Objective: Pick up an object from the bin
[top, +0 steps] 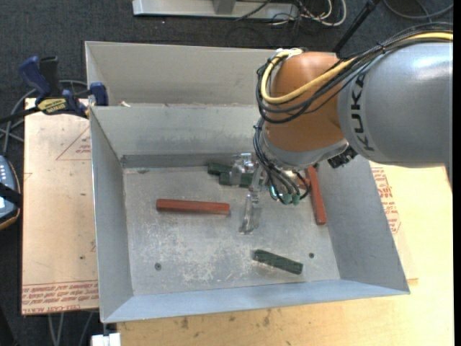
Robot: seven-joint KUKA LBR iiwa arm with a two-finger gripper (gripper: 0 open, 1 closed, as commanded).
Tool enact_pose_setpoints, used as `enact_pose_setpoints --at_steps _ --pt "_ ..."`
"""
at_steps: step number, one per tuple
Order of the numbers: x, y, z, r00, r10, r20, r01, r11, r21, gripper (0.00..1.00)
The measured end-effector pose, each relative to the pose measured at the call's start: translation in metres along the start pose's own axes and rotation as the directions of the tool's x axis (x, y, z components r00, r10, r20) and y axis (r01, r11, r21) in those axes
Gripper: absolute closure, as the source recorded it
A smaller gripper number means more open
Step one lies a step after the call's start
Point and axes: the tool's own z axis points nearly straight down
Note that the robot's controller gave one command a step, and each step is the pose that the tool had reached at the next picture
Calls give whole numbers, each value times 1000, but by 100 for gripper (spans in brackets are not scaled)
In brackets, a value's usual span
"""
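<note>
Near mid-floor of the bin (108, 193), the gripper (249, 225) hangs w/ its tips over bare metal, thin fingers standing apart, nothing between them. Nearest thing: a red-brown bar (193, 207) lying flat toward the view's left, its near end just beside the tips but not touching. A dark green flat block (278, 262) lies toward the front, a bit right of the tips & apart from them. Hard to read: a dark green piece (220, 170) by the back wall is partly covered by the gripper body & cables, so its shape can't be made out. A second red bar (317, 197) by the right wall has its upper end under the orange wrist cover (302, 103); can't tell if it leans on the wall or lies flat. Room: floor at left & front-left is open, w/ the red-brown bar well off the left wall. The green block sits near the front wall. The right side is crowded by the arm (403, 107).
</note>
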Motion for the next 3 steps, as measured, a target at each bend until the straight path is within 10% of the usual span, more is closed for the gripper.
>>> enact_pose_setpoints --at_steps 1,2,3 --pt "-56 34 119 998 55 5 -55 998 -1 0" --pt "-58 33 113 998 58 10 -58 998 -2 100" --pt "-60 39 -51 996 86 19 -86 996 -4 100"
